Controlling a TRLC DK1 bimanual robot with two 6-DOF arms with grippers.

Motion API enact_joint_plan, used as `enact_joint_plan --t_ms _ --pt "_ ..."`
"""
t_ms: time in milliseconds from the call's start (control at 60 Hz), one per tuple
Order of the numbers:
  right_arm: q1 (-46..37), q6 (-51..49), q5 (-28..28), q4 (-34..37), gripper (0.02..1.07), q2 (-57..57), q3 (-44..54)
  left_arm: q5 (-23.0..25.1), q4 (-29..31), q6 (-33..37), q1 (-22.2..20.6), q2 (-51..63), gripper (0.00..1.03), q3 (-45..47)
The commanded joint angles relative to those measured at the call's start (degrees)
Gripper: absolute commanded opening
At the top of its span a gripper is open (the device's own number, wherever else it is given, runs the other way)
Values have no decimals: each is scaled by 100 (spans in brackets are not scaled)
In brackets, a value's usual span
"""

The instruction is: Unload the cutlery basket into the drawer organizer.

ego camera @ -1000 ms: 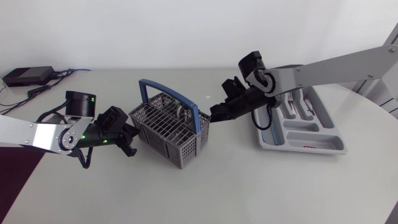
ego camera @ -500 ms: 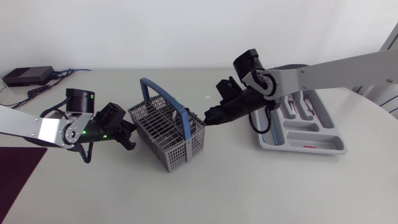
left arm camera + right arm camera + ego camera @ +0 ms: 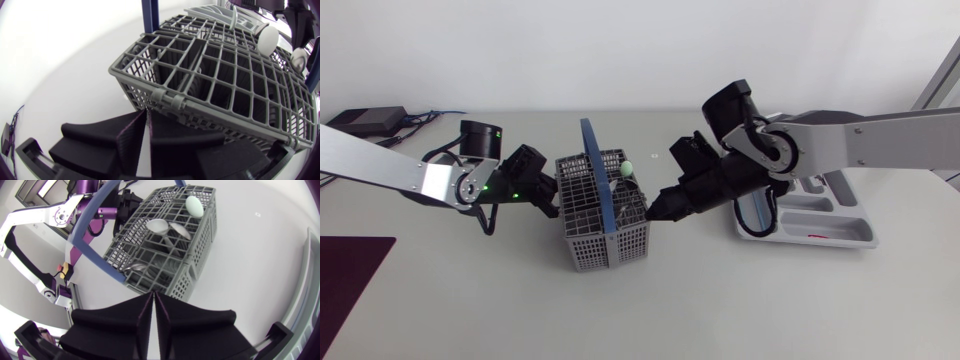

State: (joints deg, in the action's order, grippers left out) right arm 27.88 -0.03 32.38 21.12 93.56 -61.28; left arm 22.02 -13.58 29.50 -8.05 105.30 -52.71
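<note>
left claw [image 3: 548, 204] and right claw [image 3: 658, 210], both pressed together, flank one basket [image 3: 590, 240] showing two spoons [image 3: 159, 226].

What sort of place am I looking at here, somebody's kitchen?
Most likely a robotics lab or test bench, not a kitchen: a robot's left arm and right arm reach over a plain white table, where a cutlery basket and drawer organizer are set out.

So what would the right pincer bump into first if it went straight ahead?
Probably the cutlery basket: the right pincer points at its grey side wall, with nothing showing between them. How close it is, I can't tell.
</note>
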Motion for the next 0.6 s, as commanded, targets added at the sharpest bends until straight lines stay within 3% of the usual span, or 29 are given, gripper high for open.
enact_joint_plan --t_ms 0,250,450,583 --pt "95 -41 40 120 13 -145 265 92 66 -190 -223 219 28 -293" --pt "297 -32 23 190 13 -593 511 83 277 -190 -381 395 28 -635" --pt "-503 -181 40 331 13 -1112 547 83 304 -146 -117 219 28 -495" --pt "-696 -199 -197 -3 13 -901 652 74 348 -155 -47 246 28 -644"
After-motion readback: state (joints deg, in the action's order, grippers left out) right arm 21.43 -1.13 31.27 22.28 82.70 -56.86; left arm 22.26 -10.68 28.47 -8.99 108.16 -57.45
